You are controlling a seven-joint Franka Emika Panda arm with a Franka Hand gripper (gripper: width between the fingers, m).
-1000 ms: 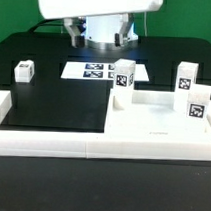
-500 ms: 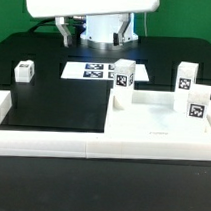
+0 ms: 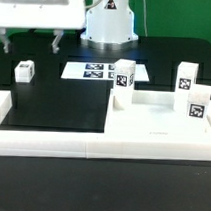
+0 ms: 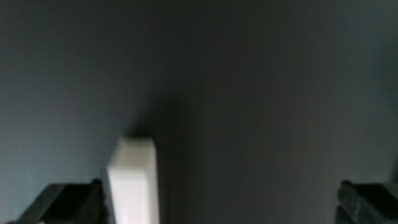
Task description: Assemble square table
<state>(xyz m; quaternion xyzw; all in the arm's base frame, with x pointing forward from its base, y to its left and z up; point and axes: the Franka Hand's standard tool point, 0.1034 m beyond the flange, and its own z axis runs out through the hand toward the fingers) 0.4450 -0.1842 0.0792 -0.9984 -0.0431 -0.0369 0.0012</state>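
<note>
the top (image 3: pixel 158 121) lies at the near right of the exterior view, set into the corner of the border wall (image 3: pixel 51 143). three legs stand upright on or at it: one at its far left corner (image 3: pixel 122 76), one at the far right (image 3: pixel 186 75) and one nearer on the right (image 3: pixel 197 101). whether any is seated in a socket cannot be told from here; they look placed rather than screwed home. the fourth leg (image 3: pixel 24 70) lies alone on its side on the black table (image 3: pixel 54 101) at the far left, well apart from the top. the marker board (image 3: pixel 95 69) lies flat at the far middle.

the gripper (image 3: pixel 32 37) hangs high at the far left, near and above the lone leg, holding nothing. in the wrist view its fingers (image 4: pixel 68 203) show as dark tips at either edge, spread wide, with a white piece (image 4: pixel 134 180) beside one of them and nothing between the pads.

judged from this, the build is mostly gathered but not finished: the fourth leg has yet to be fetched and brought to the top, and the legs probably remain to be fixed.
</note>
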